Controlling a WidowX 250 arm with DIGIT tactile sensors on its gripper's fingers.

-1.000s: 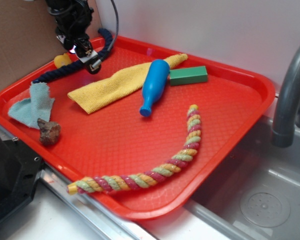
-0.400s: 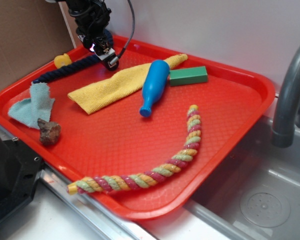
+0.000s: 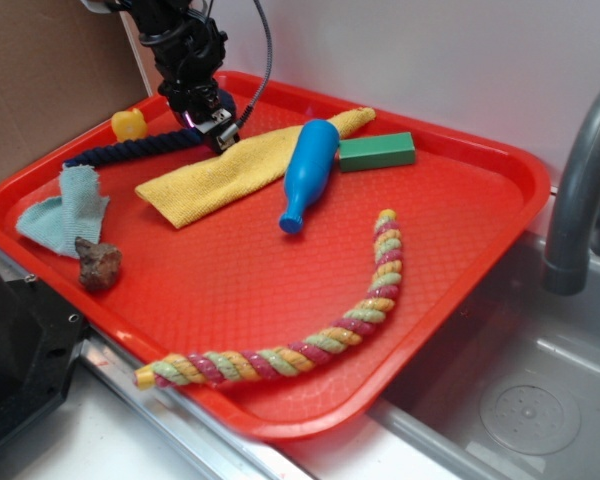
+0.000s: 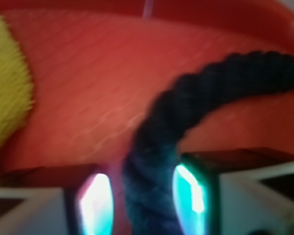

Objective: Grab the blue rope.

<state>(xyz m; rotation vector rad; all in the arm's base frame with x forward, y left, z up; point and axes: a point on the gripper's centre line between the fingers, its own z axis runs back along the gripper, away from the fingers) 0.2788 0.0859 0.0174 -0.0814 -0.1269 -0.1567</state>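
The blue rope (image 3: 130, 150) is a dark navy twisted cord lying along the far left of the red tray (image 3: 520, 170). Its far end is hidden behind the arm. My gripper (image 3: 212, 122) is low over that far part, beside the edge of the yellow cloth (image 3: 230, 165). In the wrist view the blue rope (image 4: 186, 98) runs down between my gripper's (image 4: 144, 196) two fingers. The right finger is against it and a small gap shows on the left. The jaws are open and straddle the rope.
A bright blue bottle (image 3: 310, 170) and a green block (image 3: 377, 151) lie right of the cloth. A multicoloured rope (image 3: 370, 310) curves across the near right. A light-blue rag (image 3: 70, 205), a brown rock (image 3: 98, 263) and a yellow toy (image 3: 129, 123) sit at left. A faucet (image 3: 580, 180) and a sink (image 3: 520, 390) are on the right.
My gripper has moved right along the blue rope towards its far end and come down around it. The yellow toy now shows fully. It and the blue rope's middle have shifted slightly. Other things have not moved.
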